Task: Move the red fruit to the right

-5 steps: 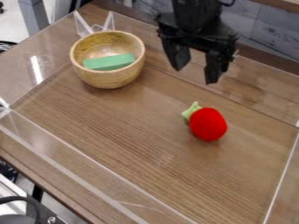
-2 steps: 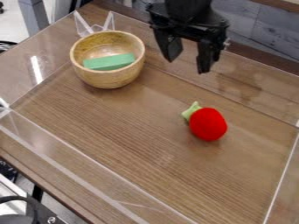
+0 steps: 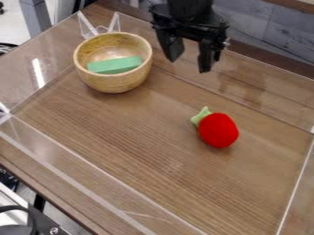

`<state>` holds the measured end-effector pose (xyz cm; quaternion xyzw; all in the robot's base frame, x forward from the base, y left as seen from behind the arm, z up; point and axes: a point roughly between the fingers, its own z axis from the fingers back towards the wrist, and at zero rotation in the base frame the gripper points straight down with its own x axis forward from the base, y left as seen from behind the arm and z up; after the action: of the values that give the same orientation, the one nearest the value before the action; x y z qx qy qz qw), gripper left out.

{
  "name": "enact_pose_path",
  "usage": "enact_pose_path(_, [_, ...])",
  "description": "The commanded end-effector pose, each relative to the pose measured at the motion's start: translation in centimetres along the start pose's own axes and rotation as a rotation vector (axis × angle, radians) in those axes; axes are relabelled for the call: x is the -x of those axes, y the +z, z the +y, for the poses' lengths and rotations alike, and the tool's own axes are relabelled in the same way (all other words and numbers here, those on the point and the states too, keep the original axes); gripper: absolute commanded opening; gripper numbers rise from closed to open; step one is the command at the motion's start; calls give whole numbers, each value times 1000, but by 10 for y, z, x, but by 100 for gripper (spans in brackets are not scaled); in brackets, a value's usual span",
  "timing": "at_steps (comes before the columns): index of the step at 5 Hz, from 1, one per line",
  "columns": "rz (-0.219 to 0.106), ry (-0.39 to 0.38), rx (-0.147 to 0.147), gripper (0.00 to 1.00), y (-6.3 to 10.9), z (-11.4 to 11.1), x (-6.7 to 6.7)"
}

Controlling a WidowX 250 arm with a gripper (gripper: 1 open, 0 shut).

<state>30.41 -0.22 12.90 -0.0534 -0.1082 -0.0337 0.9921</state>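
One red fruit (image 3: 218,130) is lying on the right-hand part of the wooden surface (image 3: 135,151), its rounded body bulging toward the near side and its pale green leafy top pointing up and to the left in the view. Its skin is showing a deep, even red, and the leaves are forming a small, uneven tuft. Beneath it, the tabletop is displaying a warm brown grain, with soft pale glare brightening its left side. A round, light tan bowl (image 3: 113,62) with a smooth rim and curving wall is sitting toward the far left, well apart from the fruit. Inside it, a green block-like item (image 3: 116,65) with straight edges is resting at a slant. Behind the bowl, something clear and angular (image 3: 98,26) is catching the light. The dark hand (image 3: 189,53) is hanging over the far part of the surface, its two fingers spreading wide open and gripping nothing, apart from the fruit. Black cable-like loops (image 3: 25,218) are curving at the lower left corner.
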Motion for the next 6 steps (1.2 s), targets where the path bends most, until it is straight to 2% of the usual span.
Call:
enact_pose_path(1, [-63, -15, -41, 100, 5, 8, -31])
enact_pose_path(2, [-54, -22, -74, 0, -2, 6, -40])
enact_pose_path(3, [-34, -29, -96, 0, -18, 3, -32])
enact_pose_path(4, [-18, -17, -114, 100, -36, 2, -26])
enact_pose_path(5, [-4, 13, -125, 100, -46, -5, -26])
enact_pose_path(6, [-24, 52, -123, 100, -33, -7, -33])
